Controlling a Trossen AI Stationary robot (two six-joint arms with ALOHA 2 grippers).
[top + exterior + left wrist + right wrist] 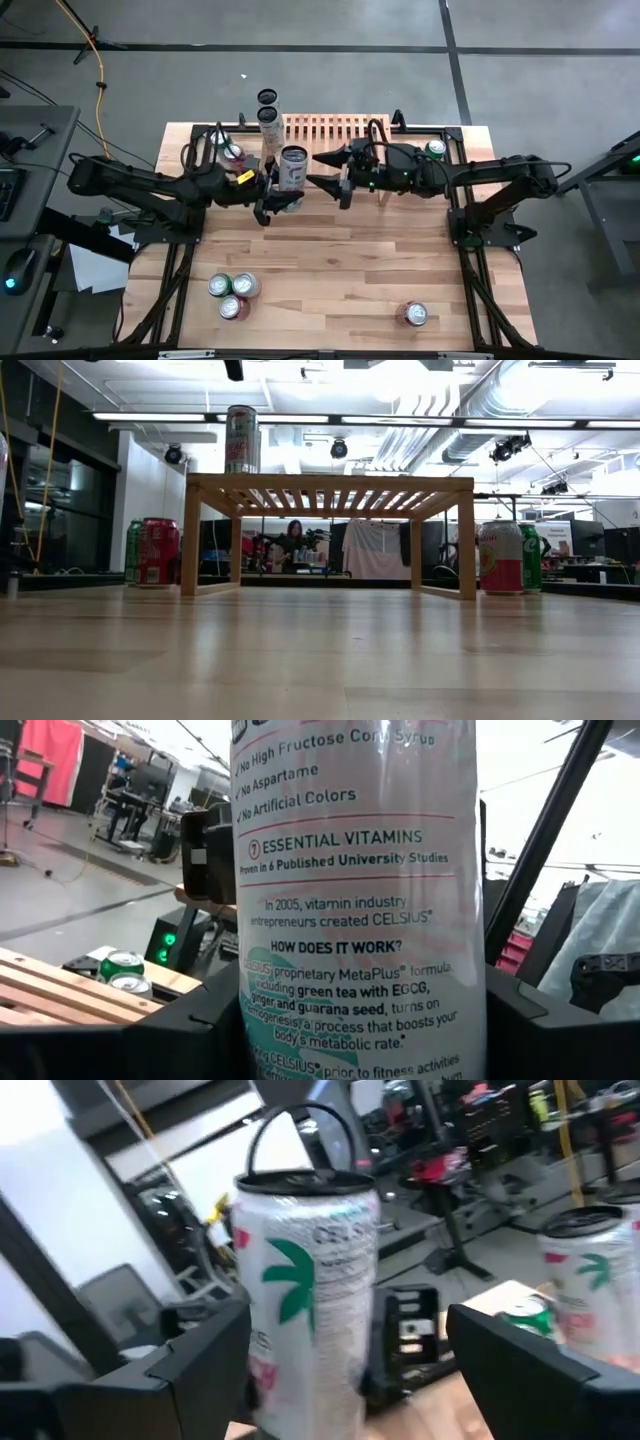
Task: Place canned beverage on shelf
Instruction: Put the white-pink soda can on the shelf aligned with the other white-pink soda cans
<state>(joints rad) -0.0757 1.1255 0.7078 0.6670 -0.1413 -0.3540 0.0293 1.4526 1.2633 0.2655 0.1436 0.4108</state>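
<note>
My left claw (283, 200) has its fingers closed on a tall white Celsius can (293, 166), holding it upright above the table (340, 270), just in front of the shelf (330, 128). In the left wrist view the can (355, 900) fills the frame between my two fingers, its label text facing the camera.

My right claw (330, 172) sits just to the right of that can with its jaws spread wide, one finger to each side of the can's line but not touching it as far as I can tell. In the right wrist view the can (305, 1295) stands between the open fingers, apart from both.

Beyond the held can, a second tall white can (270, 122) stands at the left end of the shelf; the low view shows it (242, 439) upright on the slatted top. A green can (435, 149) stands beside the shelf's right end, and a reddish one (234, 154) near its left end.

Near the table's front edge I see a cluster of three short cans (232, 295) on the left and a single red can (415, 314) on the right.
</note>
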